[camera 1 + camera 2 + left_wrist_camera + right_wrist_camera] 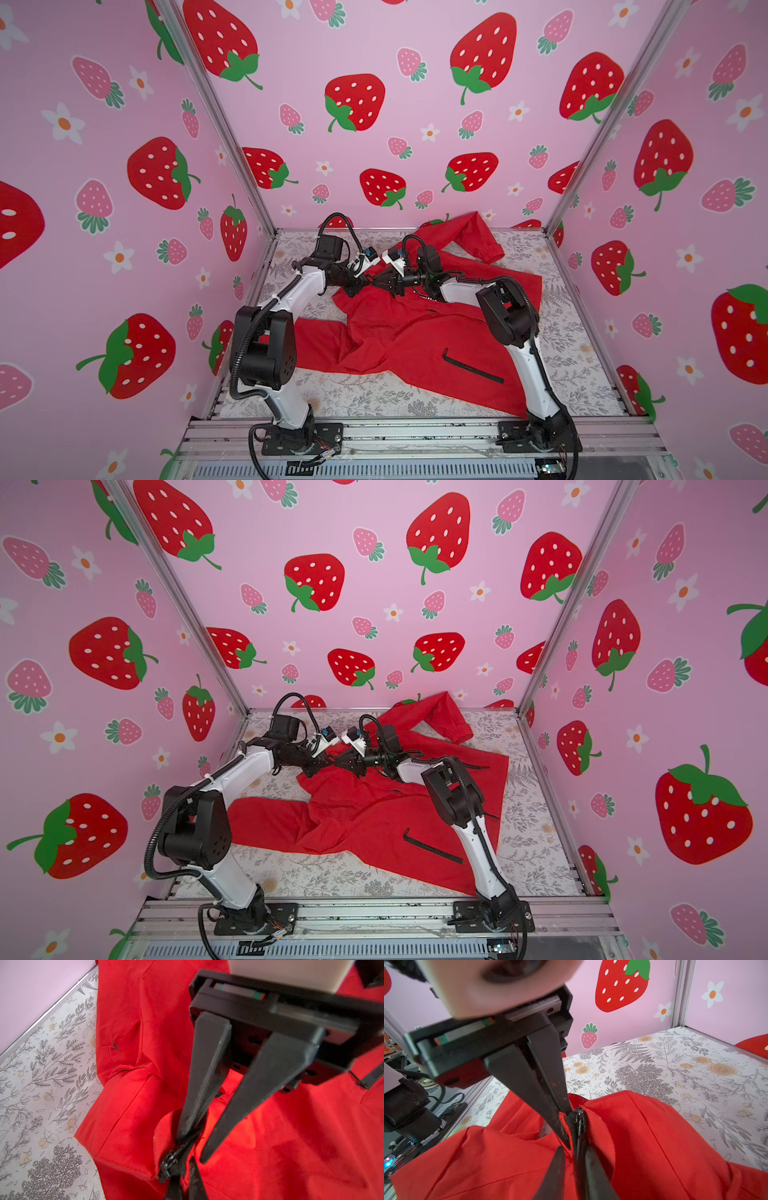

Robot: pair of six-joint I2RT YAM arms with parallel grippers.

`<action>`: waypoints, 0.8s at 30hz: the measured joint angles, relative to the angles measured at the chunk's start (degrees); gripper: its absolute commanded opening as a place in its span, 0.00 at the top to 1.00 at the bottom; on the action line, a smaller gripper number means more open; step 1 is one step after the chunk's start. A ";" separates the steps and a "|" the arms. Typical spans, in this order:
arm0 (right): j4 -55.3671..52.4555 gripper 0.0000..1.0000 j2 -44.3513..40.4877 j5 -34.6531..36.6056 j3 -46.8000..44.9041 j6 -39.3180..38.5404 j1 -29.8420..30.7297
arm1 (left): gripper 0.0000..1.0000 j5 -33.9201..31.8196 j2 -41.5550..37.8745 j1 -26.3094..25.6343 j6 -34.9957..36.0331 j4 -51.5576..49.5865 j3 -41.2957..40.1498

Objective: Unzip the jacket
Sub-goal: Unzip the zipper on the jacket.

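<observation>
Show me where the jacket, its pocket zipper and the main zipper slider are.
jacket (pixel 395 340), in a top view, on the red body fabric.
pocket zipper (pixel 473 369), in a top view, midway along the black strip.
zipper slider (pixel 168 1162), left wrist view, on its dark body.

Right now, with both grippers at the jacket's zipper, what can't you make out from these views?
- Whether the right gripper holds the zipper slider: its own fingers cover the contact in the right wrist view.
- How far the jacket's front zipper is open: left arm and right arm cover it in both top views.
- The jacket's near hem corner: behind the right arm in both top views.
</observation>
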 measured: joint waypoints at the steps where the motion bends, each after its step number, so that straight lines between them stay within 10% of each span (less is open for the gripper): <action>1: 0.13 0.80 0.00 -0.02 0.00 0.22 0.00 | 1.00 0.00 0.00 -0.02 0.00 0.00 0.00; 24: 5.51 0.89 0.00 -1.51 0.00 8.55 -0.70 | 1.00 -0.02 0.00 -0.17 0.00 -0.15 0.00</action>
